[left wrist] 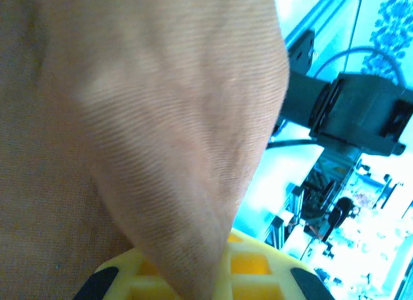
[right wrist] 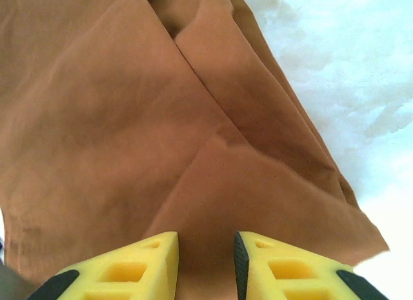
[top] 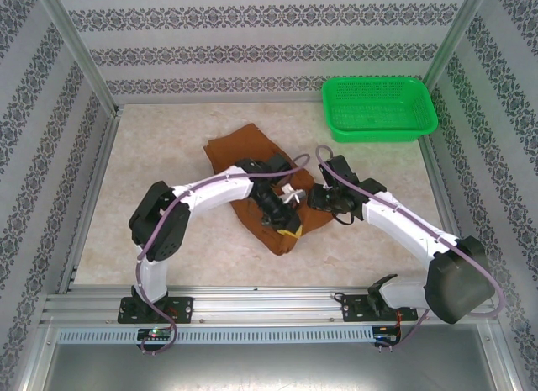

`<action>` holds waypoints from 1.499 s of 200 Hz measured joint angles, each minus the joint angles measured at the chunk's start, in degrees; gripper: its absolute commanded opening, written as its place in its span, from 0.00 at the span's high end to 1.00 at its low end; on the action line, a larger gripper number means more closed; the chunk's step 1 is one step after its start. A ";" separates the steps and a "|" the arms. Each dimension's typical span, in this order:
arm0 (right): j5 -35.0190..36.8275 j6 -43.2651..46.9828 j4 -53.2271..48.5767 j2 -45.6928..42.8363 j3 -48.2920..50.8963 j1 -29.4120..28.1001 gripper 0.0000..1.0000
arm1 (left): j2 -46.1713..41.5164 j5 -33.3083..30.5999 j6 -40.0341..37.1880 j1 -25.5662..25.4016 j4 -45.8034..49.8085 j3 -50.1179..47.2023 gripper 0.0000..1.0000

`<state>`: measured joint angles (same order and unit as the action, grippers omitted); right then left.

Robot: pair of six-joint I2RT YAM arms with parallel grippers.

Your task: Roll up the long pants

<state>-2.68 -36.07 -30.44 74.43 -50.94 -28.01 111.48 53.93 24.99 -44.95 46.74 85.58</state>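
Marbled surface (top: 168, 240): long pants (top: 239, 151) bunched at centre. Left jaws clamp raised fold; right jaws narrow-gapped over cloth, not gripping. We fear thin fold slipping, roll loosening, close arms colliding.

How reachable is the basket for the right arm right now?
Probably reachable: the basket sits far right, on that arm's side, bare table between. And the jaws of the right gripper are part open above the pants, so it need not let go first.
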 measured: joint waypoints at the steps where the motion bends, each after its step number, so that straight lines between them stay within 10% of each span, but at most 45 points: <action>1: 0.00 -0.02 0.00 0.00 0.00 0.00 0.68 | 0.00 0.00 0.02 -0.09 0.00 -0.04 0.98; 90: 0.24 -0.04 -0.87 -3.93 1.84 0.00 0.70 | 2.62 3.30 1.62 2.19 -1.46 -6.82 0.99; 149: -2.64 0.20 -1.03 -5.60 2.71 -0.37 0.97 | 8.17 0.85 -2.93 9.88 -0.83 -6.80 0.94; 222: -7.96 0.42 4.02 8.15 2.71 -1.51 1.00 | 8.02 -1.60 -6.19 10.14 0.11 -6.58 0.86; 300: -8.83 -0.50 7.58 16.52 2.71 -1.51 1.00 | -16.52 -35.60 -8.28 7.45 2.49 -7.98 0.74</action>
<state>-11.51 -36.58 -22.85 90.96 -48.23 -29.52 94.96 18.33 16.71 -37.50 49.23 77.60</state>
